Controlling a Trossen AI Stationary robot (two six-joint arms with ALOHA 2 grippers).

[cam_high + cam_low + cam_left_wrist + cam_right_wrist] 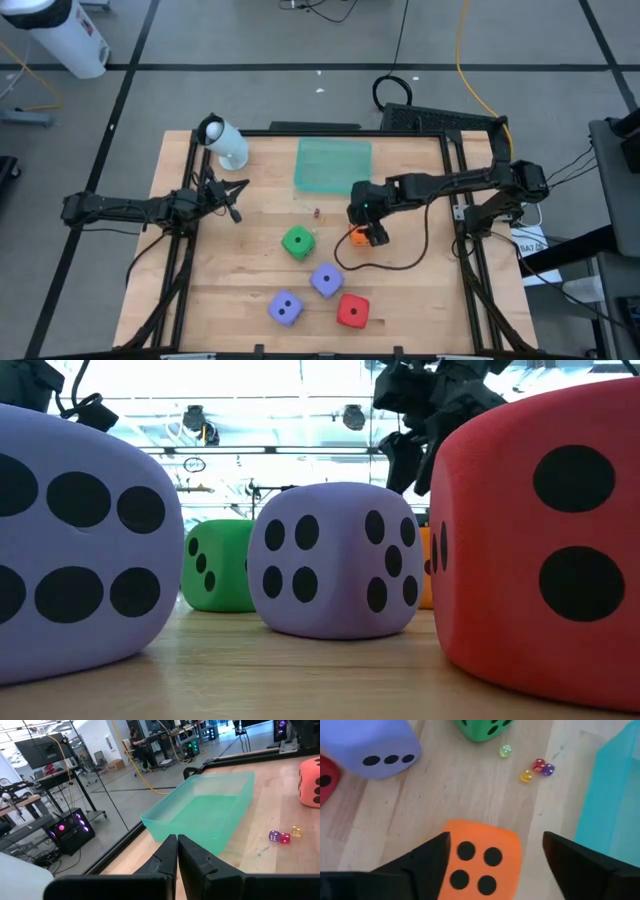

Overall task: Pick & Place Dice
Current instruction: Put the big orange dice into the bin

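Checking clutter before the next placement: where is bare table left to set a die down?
Bare wood lies left of the green die toward the left gripper, and right of the red die. Crowded: the two purple dice, and the orange die under the right gripper by the tray.

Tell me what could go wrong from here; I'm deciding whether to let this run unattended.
The right gripper is open, its fingers straddling the orange die but not visibly touching it; closing off-centre on the soft cube could squeeze it out sideways. The tray sits close beside that arm, so a low carry might clip its wall. Tiny loose dice lie nearby and could be scattered. The left gripper waits shut at the table's left.
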